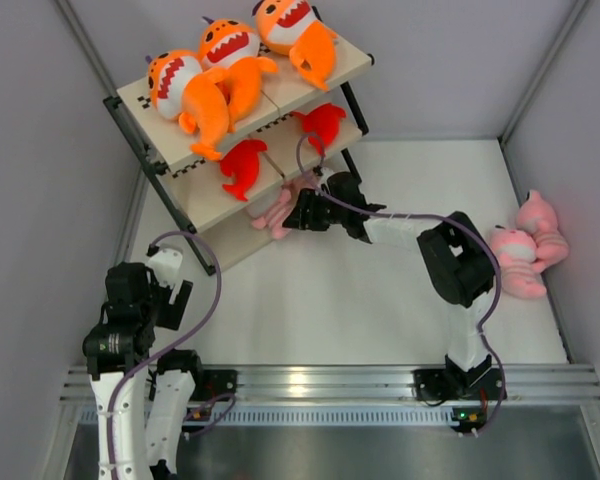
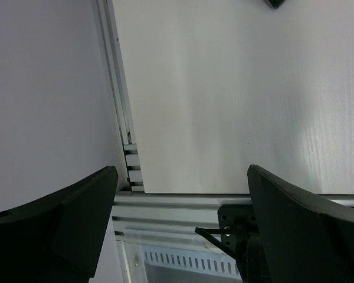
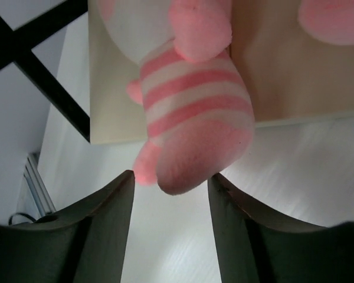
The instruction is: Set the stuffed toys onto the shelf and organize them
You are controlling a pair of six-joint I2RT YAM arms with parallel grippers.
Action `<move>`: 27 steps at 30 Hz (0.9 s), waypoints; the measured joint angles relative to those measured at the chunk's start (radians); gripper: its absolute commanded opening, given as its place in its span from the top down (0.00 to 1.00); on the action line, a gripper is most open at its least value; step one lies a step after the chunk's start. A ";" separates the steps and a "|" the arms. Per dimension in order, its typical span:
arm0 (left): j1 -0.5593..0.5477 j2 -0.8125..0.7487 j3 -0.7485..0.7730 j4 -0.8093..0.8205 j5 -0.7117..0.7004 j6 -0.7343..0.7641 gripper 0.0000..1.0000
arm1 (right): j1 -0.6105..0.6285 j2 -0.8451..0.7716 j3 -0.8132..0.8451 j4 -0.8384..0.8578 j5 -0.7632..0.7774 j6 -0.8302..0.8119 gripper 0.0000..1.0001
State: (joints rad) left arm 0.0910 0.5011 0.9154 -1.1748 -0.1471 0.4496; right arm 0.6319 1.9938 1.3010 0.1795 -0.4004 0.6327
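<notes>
Three orange sharks (image 1: 228,50) lie on the top board of the shelf (image 1: 145,100). Two red sharks (image 1: 242,165) lie on the middle board. A pink striped plush (image 1: 277,212) lies on the bottom board, and in the right wrist view its end (image 3: 192,118) hangs over the board's edge. My right gripper (image 1: 298,212) is open right at that plush, with the plush's tip just between the fingertips of the gripper (image 3: 171,183) and not squeezed. My left gripper (image 1: 170,295) is open and empty at the near left; it also shows in the left wrist view (image 2: 183,177).
More pink plush animals (image 1: 525,250) lie piled against the right wall. The shelf's black frame leg (image 3: 47,82) stands left of my right gripper. The metal rail (image 2: 183,206) at the table's near edge lies below my left gripper.
</notes>
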 measured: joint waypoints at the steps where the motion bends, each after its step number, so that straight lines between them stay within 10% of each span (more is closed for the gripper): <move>1: 0.000 0.000 0.000 0.000 0.000 0.000 0.02 | 0.000 0.000 -0.006 0.011 0.013 0.014 0.45; 27: 0.000 0.000 0.000 0.000 0.000 0.007 0.02 | 0.016 0.097 -0.147 0.460 0.251 0.527 0.73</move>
State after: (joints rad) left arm 0.0910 0.5011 0.9154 -1.1748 -0.1471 0.4568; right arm 0.6479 2.0911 1.1542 0.6392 -0.1493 1.1595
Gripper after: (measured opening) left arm 0.977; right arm 0.281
